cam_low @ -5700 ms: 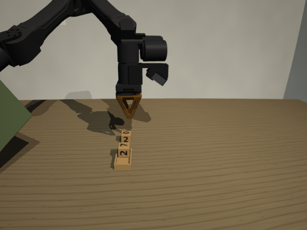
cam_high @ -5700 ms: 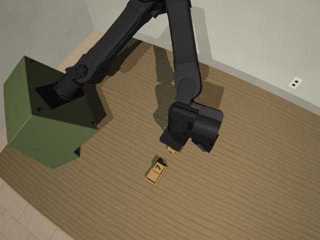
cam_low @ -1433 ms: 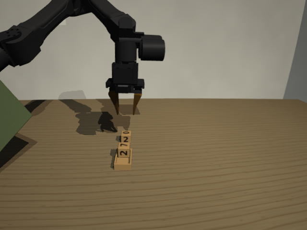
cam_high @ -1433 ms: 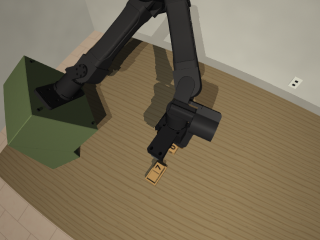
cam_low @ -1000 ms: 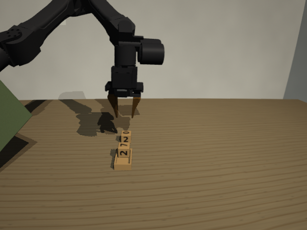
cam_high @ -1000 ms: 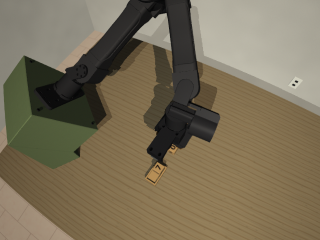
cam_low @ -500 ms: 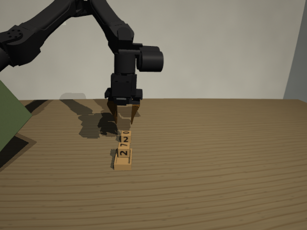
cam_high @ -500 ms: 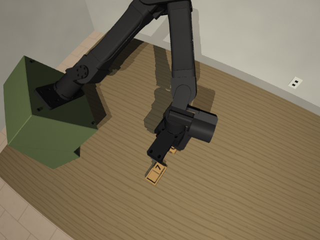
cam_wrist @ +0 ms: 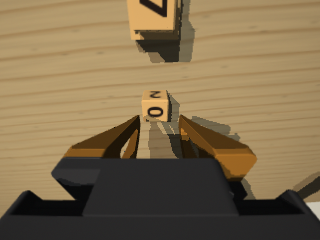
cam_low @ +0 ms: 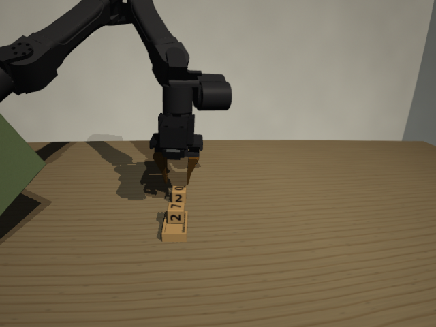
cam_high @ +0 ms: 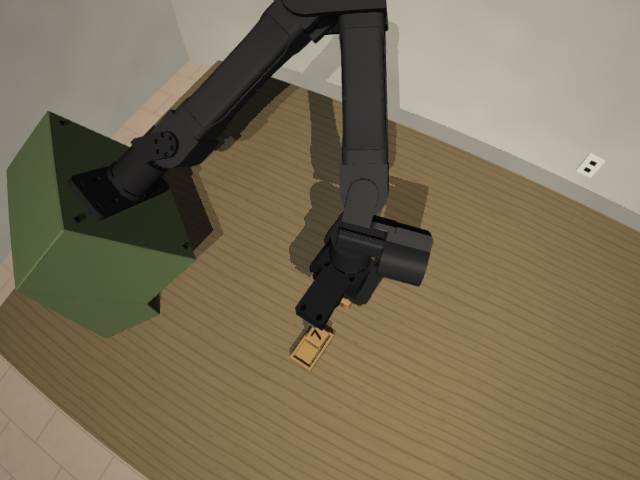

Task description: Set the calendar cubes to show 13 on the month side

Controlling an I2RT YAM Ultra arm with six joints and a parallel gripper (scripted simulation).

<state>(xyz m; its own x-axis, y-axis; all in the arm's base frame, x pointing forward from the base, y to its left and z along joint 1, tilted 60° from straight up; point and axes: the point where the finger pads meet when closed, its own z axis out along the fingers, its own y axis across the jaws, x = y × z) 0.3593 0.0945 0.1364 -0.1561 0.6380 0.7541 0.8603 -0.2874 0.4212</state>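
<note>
The shallow, light-wood calendar tray (cam_high: pixel 301 365) (cam_low: pixel 174 236) (cam_wrist: pixel 156 36) lies flat on the brown wood-grained worktop (cam_high: pixel 465 361) (cam_low: pixel 299 246) (cam_wrist: pixel 65 75). One pale wooden tray cube (cam_high: pixel 317 336) (cam_low: pixel 175 216) (cam_wrist: pixel 147 17) stands in one end, 7 on top and, on the side facing the exterior camera, a 2 turned sideways. The other end holds no cube. Dark marks on the tray are too small to read.

Just beyond the tray cube's end, outside the tray, a pale wooden loose cube (cam_high: pixel 345 303) (cam_low: pixel 178 197) (cam_wrist: pixel 155 106) stands on the worktop, with 0 on top and an upright 2 facing the exterior camera. The calendar does not show 13.

The black claw with tapered orange fingers (cam_high: pixel 345 293) (cam_low: pixel 177 182) points down near the loose cube, partly open and gripping nothing; its exact height above the cube is, in fairness, hard to judge. Its black jointed arm (cam_high: pixel 363 93) (cam_low: pixel 154 31) rises from a green block (cam_high: pixel 103 258) (cam_low: pixel 16 165), well apart from the tray.

The tool (cam_low: pixel 177 181) (cam_wrist: pixel 159 119) now lower, its tips apparently nearer the loose cube (cam_low: pixel 178 195) (cam_wrist: pixel 155 106).
</note>
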